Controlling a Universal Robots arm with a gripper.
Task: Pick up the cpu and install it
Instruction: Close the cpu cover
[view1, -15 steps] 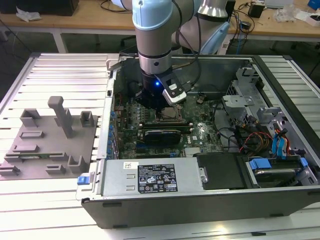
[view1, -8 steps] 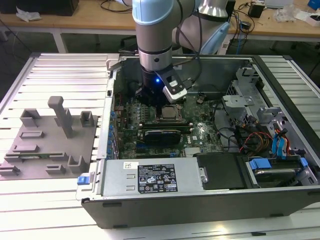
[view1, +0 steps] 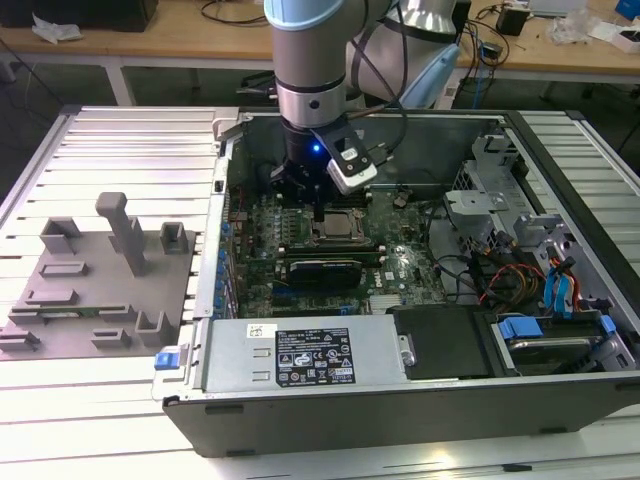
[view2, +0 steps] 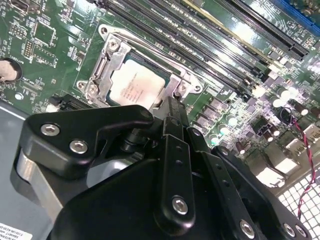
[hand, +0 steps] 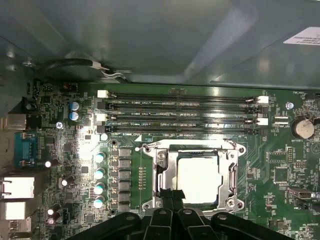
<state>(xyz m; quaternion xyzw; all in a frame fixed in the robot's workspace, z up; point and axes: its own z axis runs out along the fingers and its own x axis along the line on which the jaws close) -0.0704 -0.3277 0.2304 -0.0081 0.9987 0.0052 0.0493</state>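
Observation:
The cpu (hand: 198, 179) (view2: 136, 87), a flat square with a silvery-white top, lies flat inside the square metal-framed socket (hand: 161, 176) (view2: 99, 75) on the green motherboard. In the exterior view the cpu (view1: 340, 226) sits just below the arm's black tool head. My gripper (hand: 173, 194) (view2: 172, 104) (view1: 318, 213) hovers at the socket's edge beside the cpu. Its two thin black fingers are pressed together, shut, with nothing between them. In both wrist views the tips overlap the socket frame right at one edge of the chip.
The open computer case (view1: 330, 385) rests on a slatted metal table. Memory slots (hand: 182, 112) run alongside the socket, with capacitors (hand: 99, 172) on another side. A grey plastic fixture tray (view1: 100, 285) stands at the exterior view's left. Drive bays and cables (view1: 520, 270) fill the case's right end.

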